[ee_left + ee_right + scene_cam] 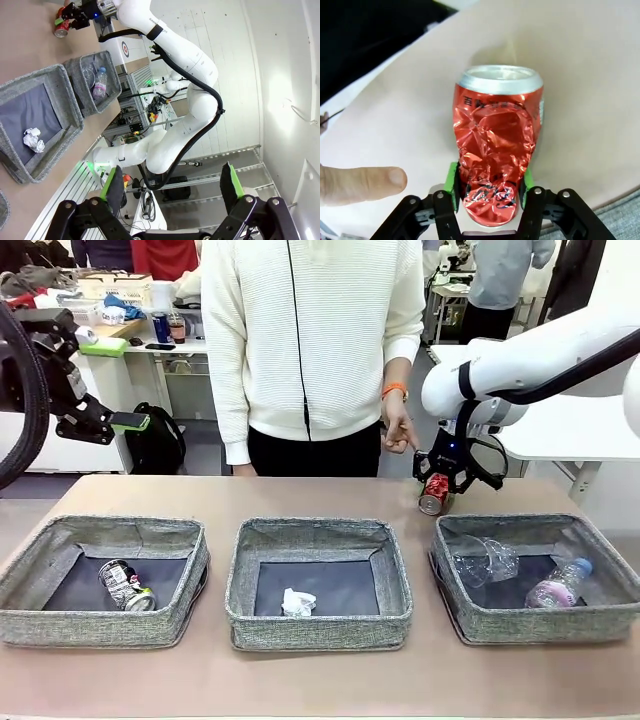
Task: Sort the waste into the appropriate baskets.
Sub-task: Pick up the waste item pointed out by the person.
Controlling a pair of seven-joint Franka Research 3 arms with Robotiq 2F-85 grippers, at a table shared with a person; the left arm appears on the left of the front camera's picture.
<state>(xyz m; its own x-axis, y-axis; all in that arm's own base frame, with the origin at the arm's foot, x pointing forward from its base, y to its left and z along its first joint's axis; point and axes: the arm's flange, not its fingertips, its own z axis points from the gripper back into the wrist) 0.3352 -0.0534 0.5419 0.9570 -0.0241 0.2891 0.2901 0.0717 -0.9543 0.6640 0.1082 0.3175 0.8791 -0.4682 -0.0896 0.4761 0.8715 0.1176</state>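
My right gripper (pixel 440 485) is behind the right basket (pixel 540 625), shut on the crushed red can (pixel 435 494). In the right wrist view its green pads (pixel 452 181) press both sides of the can (pixel 497 145) near its base, over the table. The left basket (pixel 100 625) holds a dark can (pixel 125 585). A crumpled paper ball (pixel 297 602) lies in the middle basket (pixel 320 625). A clear cup (pixel 485 560) and a small bottle (pixel 558 585) lie in the right basket. My left gripper (pixel 171 185) is open and empty, raised at the far left (pixel 115 422).
A person in a white sweater stands at the far side, one hand (pixel 400 430) pointing down close to the red can; the fingertip (pixel 365 184) is just beside my right gripper. A strip of bare table (pixel 300 495) runs behind the baskets.
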